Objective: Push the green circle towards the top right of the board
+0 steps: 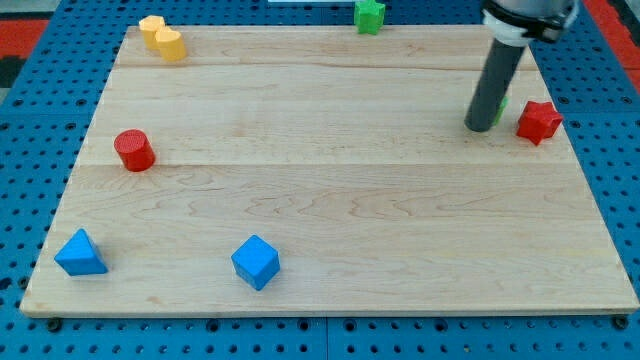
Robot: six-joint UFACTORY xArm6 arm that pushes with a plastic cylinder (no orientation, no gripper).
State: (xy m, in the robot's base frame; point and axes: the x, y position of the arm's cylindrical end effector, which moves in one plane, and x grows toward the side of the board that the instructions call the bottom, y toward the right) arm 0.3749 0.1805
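Camera view: one pale wooden board (pixel 330 200), planked with visible grain, on a blue perforated bench (pixel 20 110). Dark rod, upper end cut off at the view's top; my tip (pixel 480 128) rests at the board's right side. The arm has no fingers, so nothing is grasped. Green circle (pixel 500 103): almost wholly hidden behind the rod, only a green sliver showing at its right, shape not discernible. Red star (pixel 539 121) just beside. Green star (pixel 369 15) at top edge. Yellow block (pixel 163 38) top left, shape unclear. Red cylinder (pixel 133 150) left. Blue triangle (pixel 80 254) and blue cube (pixel 256 262) at bottom left.
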